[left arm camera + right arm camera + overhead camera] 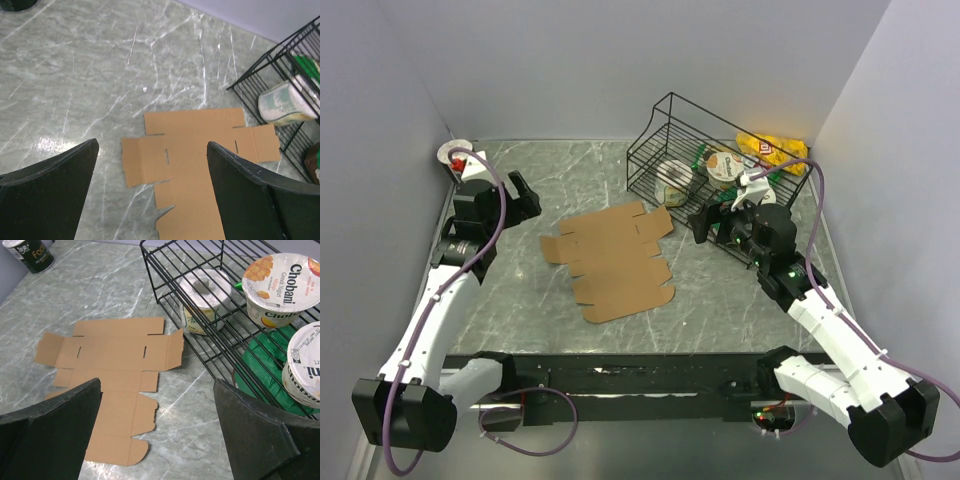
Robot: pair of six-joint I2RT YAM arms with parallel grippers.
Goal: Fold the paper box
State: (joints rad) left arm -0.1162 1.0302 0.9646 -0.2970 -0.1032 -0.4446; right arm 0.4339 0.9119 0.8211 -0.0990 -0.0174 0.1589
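Observation:
The paper box [613,262] lies as a flat brown die-cut sheet with flaps and tabs in the middle of the grey marble table. My left gripper [525,196] hovers to the sheet's left, open and empty; its wrist view looks down on the paper box [195,165] between the wide-apart fingers [50,190]. My right gripper [710,218] hangs to the sheet's right, beside the wire basket, also open with nothing in it. In the right wrist view the paper box [107,370] lies ahead and to the left of the gripper [157,405].
A black wire basket [720,160] stands at the back right, holding yogurt cups [280,282], a toilet paper roll [202,297] and a green item [265,360]. A yellow bag [772,150] lies behind it. A small can [455,155] stands at the back left corner.

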